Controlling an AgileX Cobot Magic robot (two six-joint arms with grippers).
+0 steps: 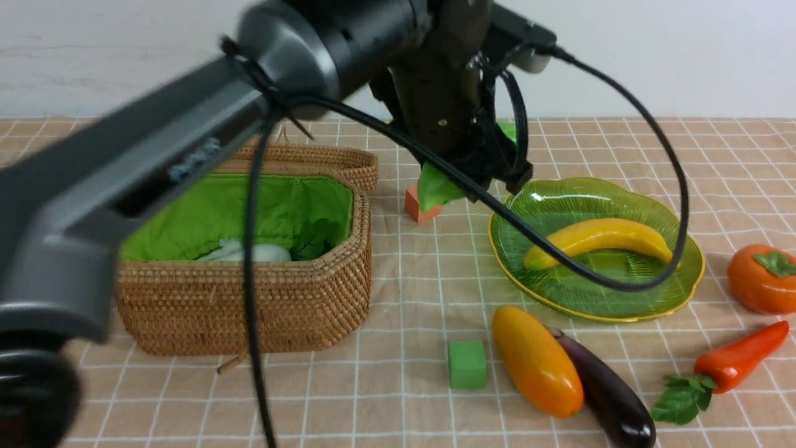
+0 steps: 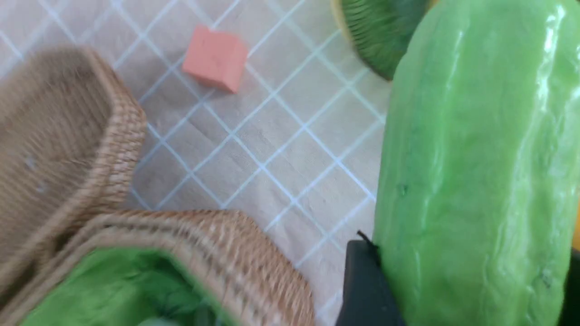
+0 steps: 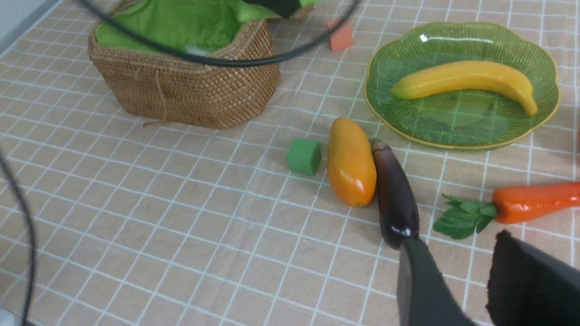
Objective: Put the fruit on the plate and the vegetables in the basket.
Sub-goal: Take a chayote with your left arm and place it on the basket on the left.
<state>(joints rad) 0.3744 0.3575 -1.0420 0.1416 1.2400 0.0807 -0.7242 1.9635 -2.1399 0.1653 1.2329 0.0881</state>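
My left gripper (image 2: 466,253) is shut on the bumpy light-green gourd (image 2: 471,172), held above the cloth between the basket (image 1: 249,305) and the plate (image 1: 559,199). The gourd's tip (image 1: 435,186) pokes out below the wrist. A white radish (image 1: 249,252) lies in the basket. The banana (image 1: 597,239) lies on the plate. Mango (image 3: 351,163) and eggplant (image 3: 394,194) lie side by side in front of the plate, with the carrot (image 3: 534,201) to their right. The persimmon (image 1: 762,278) sits beside the plate. My right gripper (image 3: 455,240) hovers part open, high above the table.
The woven lid (image 1: 323,158) leans behind the basket. An orange cube (image 1: 418,205) sits between basket and plate, under the held gourd. A green cube (image 1: 467,364) stands left of the mango. The left arm and its cable cross the basket.
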